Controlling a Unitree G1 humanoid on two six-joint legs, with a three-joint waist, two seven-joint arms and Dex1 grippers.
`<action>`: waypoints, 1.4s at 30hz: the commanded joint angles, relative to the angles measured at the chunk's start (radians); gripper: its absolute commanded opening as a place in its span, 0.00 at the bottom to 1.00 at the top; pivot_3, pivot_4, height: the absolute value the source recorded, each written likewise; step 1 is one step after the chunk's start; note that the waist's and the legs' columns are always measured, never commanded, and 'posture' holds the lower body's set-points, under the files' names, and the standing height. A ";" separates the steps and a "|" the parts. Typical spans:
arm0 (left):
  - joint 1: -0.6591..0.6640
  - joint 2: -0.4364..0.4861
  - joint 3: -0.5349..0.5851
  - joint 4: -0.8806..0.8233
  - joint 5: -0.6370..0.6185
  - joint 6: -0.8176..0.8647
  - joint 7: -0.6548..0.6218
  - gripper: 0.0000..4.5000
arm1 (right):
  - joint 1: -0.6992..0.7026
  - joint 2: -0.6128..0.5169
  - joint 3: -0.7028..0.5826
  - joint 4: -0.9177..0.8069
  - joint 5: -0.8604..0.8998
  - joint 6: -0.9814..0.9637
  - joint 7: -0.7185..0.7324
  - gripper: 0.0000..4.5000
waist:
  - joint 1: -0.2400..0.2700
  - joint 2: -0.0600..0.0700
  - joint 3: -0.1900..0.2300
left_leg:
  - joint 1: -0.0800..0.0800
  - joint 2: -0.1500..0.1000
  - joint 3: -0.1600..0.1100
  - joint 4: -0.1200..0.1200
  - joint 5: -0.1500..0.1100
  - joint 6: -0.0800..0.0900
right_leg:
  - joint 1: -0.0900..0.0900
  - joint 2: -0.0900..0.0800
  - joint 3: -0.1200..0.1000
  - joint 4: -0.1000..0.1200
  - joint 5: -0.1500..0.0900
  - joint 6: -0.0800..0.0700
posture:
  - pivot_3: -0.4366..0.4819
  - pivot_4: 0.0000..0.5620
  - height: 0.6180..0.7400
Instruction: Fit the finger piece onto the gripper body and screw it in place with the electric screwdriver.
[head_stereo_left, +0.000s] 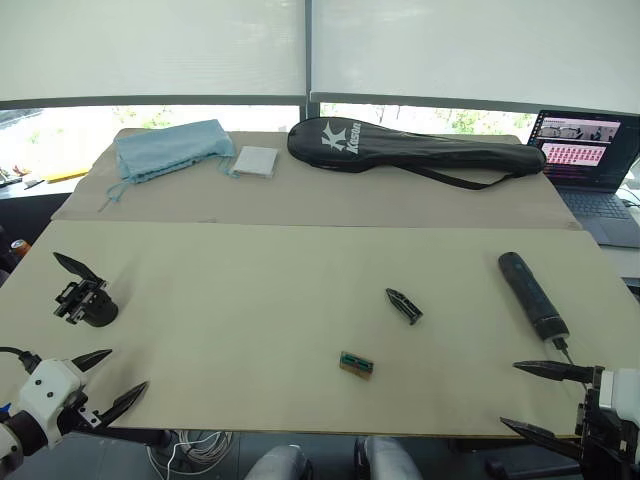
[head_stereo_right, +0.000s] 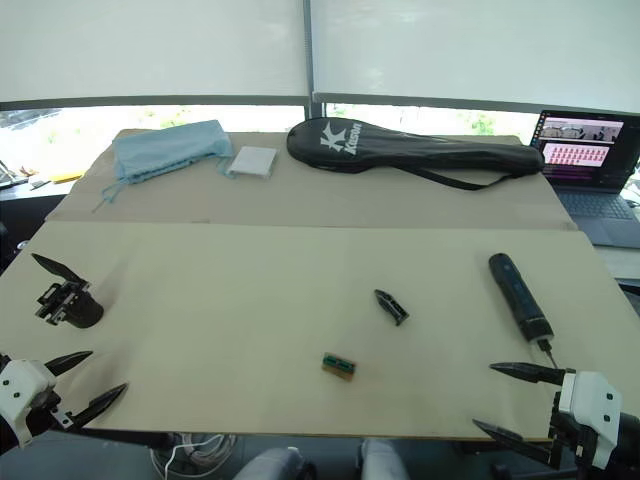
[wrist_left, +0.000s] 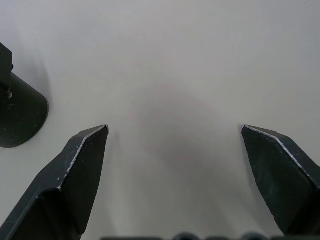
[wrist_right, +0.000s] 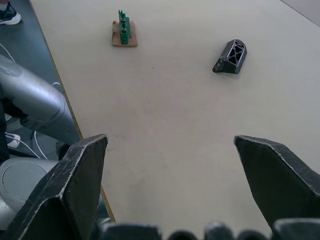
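Observation:
The small black finger piece (head_stereo_left: 403, 305) lies flat near the table's middle, also seen in the right wrist view (wrist_right: 230, 57). At the far left stands the gripper body (head_stereo_left: 85, 298), a chunky black block with one pointed finger sticking up; its edge shows in the left wrist view (wrist_left: 17, 107). The dark electric screwdriver (head_stereo_left: 532, 294) lies at the right, its bit toward the front edge. My left gripper (head_stereo_left: 112, 381) hangs open at the front left corner, just in front of the gripper body. My right gripper (head_stereo_left: 530, 397) is open at the front right, close to the screwdriver's bit. Both hold nothing.
A small green-brown block (head_stereo_left: 357, 365) lies near the front edge, in front of the finger piece. At the back are a black racket bag (head_stereo_left: 410, 148), a blue cloth (head_stereo_left: 170, 148) and a white box (head_stereo_left: 254, 161). A laptop (head_stereo_left: 590, 165) stands at the far right.

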 joint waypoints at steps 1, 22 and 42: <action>0.007 0.003 0.022 -0.024 -0.018 0.012 0.005 1.00 | 0.000 -0.016 -0.001 -0.036 0.023 0.022 -0.008 0.99 | 0.000 0.000 0.000 | 0.000 0.000 0.000 0.000 0.000 0.000 | 0.000 0.000 0.000 0.000 0.000 0.000 | 0.48 0.27 1.00; 0.019 -0.249 0.365 0.054 -0.237 0.138 0.368 1.00 | -0.275 0.121 0.208 -0.349 0.152 0.166 -0.255 0.99 | 0.002 -0.003 0.000 | -0.001 0.000 0.000 0.001 0.000 -0.001 | -0.001 0.000 0.000 0.000 0.000 0.000 | 0.48 0.27 1.00; -0.240 -0.211 0.102 0.043 -0.065 0.198 0.489 1.00 | -0.308 0.178 0.286 -0.398 0.188 0.108 -0.241 0.99 | 0.003 -0.005 -0.001 | 0.000 0.000 0.000 0.002 0.001 -0.004 | -0.003 0.002 0.000 0.002 0.002 -0.003 | 0.48 0.27 1.00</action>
